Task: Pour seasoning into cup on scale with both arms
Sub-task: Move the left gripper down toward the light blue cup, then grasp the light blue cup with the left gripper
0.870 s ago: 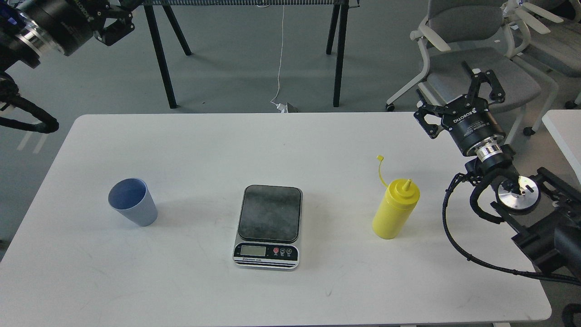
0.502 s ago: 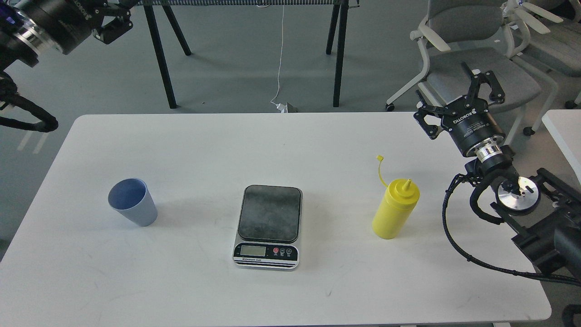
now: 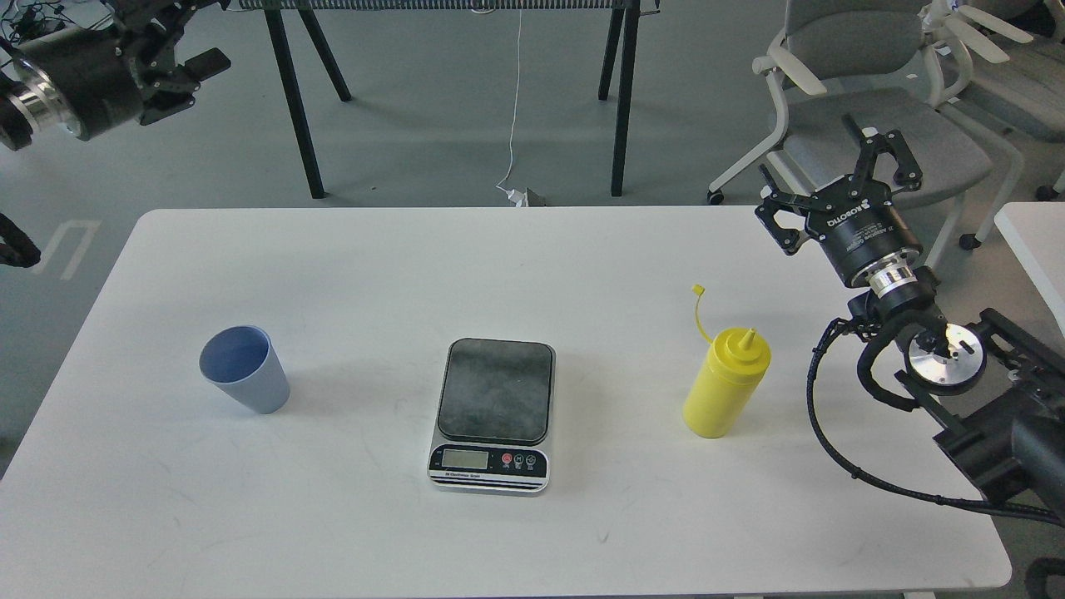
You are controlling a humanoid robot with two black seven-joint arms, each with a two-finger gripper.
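The yellow seasoning bottle (image 3: 725, 384) stands upright on the right side of the white table (image 3: 349, 258), its tethered cap off on its strap. The light blue cup (image 3: 245, 381) stands on the table at the left, apart from the scale. The scale (image 3: 493, 412) lies at the table's middle with nothing on its dark plate. My left gripper (image 3: 210, 32) is open and empty, high at the top left, beyond the table's far edge. My right gripper (image 3: 807, 154) is open and empty, above the table's far right edge, behind and to the right of the bottle.
Black trestle legs (image 3: 620, 100) stand on the floor behind the table. Grey office chairs (image 3: 865, 100) stand at the back right, close behind my right gripper. A second white table's corner (image 3: 1036, 241) shows at the right edge.
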